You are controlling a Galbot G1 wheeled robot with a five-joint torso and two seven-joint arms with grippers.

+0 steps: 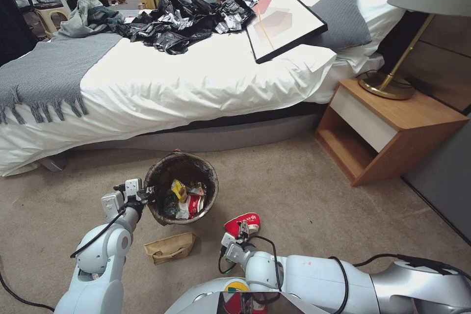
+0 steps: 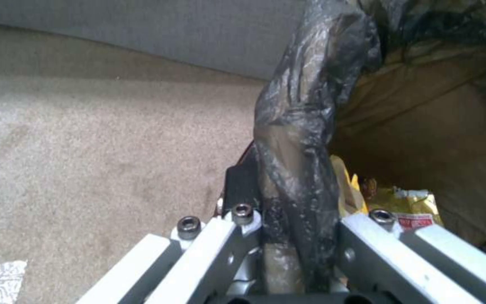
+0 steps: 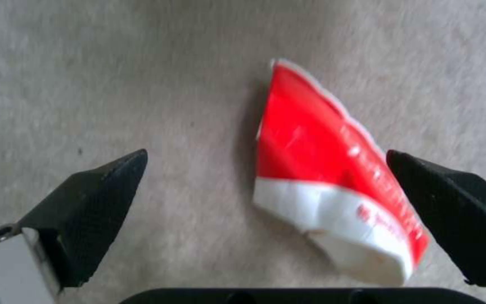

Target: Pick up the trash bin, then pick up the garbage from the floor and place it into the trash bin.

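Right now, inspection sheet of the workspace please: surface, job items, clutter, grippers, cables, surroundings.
Surface: beige carpet, open floor beside the bed.
Job's things: trash bin holding packets; red-and-white packet and brown paper bag on the floor.
Clutter: black sacks and framed picture on the bed.
Grippers: left gripper shut on the bin's rim; right gripper open, jaws either side of the packet.
Cables: black leads along both arms.
Surroundings: nightstand with lamp.

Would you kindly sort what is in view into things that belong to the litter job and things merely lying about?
Job:
trash bin, rim held by left gripper
red-and-white packet, on the carpet under the open right gripper
brown paper bag, on the floor

Lying about:
black plastic sacks
framed picture
lamp
nightstand
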